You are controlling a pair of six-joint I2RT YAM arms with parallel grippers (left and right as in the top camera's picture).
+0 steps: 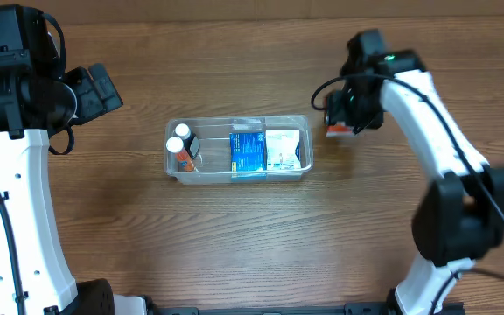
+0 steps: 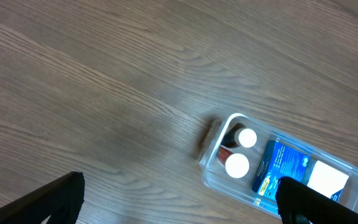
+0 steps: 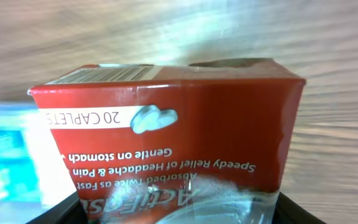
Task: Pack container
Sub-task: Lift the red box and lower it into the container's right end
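Note:
The clear plastic container (image 1: 175,170) lies mid-table and holds two white-capped bottles (image 1: 181,138), a blue box (image 1: 247,151) and a white packet (image 1: 283,149). It also shows in the left wrist view (image 2: 219,177), at the lower right. My right gripper (image 1: 346,121) is just right of the container and is shut on a red medicine box (image 3: 166,143), which fills the right wrist view; a corner of it shows from above (image 1: 335,131). My left gripper (image 2: 179,205) is open and empty, well above the table to the container's left.
The wooden table (image 1: 234,245) spreads all around the container. The right arm's white links (image 1: 436,131) reach from the front right edge across the right side. The left arm's base stands at the front left.

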